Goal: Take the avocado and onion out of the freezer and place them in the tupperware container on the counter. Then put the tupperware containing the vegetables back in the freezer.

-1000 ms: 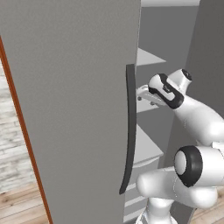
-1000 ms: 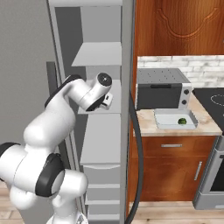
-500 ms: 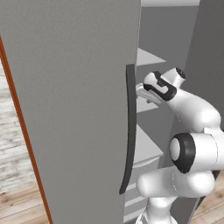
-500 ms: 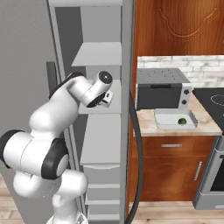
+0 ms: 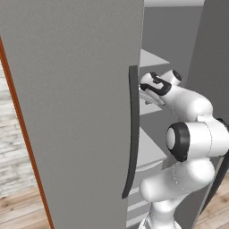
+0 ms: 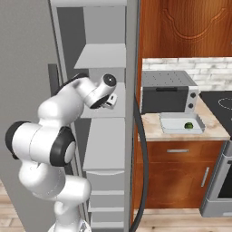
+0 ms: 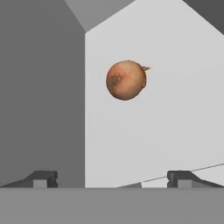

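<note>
The orange-brown onion lies on a pale freezer shelf, ahead of my gripper and apart from it. The gripper is open, its two dark fingertips wide apart with nothing between them. My gripper reaches into the open grey freezer at the middle shelf; from the left base view the gripper sits just behind the door's dark handle. The dark green avocado rests in the pale tupperware container on the beige counter.
A grey toaster oven stands behind the container. The open freezer door stands close on the arm's left. A black stovetop lies at the far right, with reddish-brown cabinets under the counter.
The arm has folded further into the freezer: the hand has moved in over the middle shelf, nearer the door handle as the left base view shows it. The avocado and container have not moved.
</note>
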Controlling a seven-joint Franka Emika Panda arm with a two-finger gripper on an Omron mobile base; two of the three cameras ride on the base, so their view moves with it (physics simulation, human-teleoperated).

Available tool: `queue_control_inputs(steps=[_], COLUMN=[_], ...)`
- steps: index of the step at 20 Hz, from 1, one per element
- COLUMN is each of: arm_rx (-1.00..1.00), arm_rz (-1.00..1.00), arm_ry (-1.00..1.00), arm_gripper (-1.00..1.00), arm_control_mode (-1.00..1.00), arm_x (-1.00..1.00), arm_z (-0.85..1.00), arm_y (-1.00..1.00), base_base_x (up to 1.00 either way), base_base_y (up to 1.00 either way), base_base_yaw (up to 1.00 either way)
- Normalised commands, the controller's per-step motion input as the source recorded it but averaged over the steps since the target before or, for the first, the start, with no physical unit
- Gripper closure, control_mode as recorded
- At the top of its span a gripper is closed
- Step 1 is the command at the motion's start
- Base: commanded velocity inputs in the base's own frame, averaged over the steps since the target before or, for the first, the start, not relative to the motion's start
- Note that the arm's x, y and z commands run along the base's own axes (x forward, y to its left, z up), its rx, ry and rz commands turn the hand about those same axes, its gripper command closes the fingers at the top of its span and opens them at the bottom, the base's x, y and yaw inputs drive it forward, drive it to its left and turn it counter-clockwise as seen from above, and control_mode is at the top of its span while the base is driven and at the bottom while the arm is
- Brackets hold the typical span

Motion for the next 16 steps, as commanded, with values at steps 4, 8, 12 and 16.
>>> queue_control_inputs(steps=[4,8,12,16], arm_rx=[0.0,0.0,0.0,0.0], arm_rz=[0.0,0.0,0.0,0.0], arm_ry=[0.0,0.0,0.0,0.0], arm_gripper=[-1.0,-1.0,-1.0,-1.0], arm_control_mode=[-1.0,-1.0,-1.0,-1.0], arm_x=[0.35,0.31,0.28,0.24], arm_z=[-0.1,-0.12,-0.11,-0.06], arm_y=[0.01,0.01,0.0,0.01], base_base_x=[0.0,0.0,0.0,0.0], base_base_y=[0.0,0.0,0.0,0.0], base_base_yaw=[0.0,0.0,0.0,0.0])
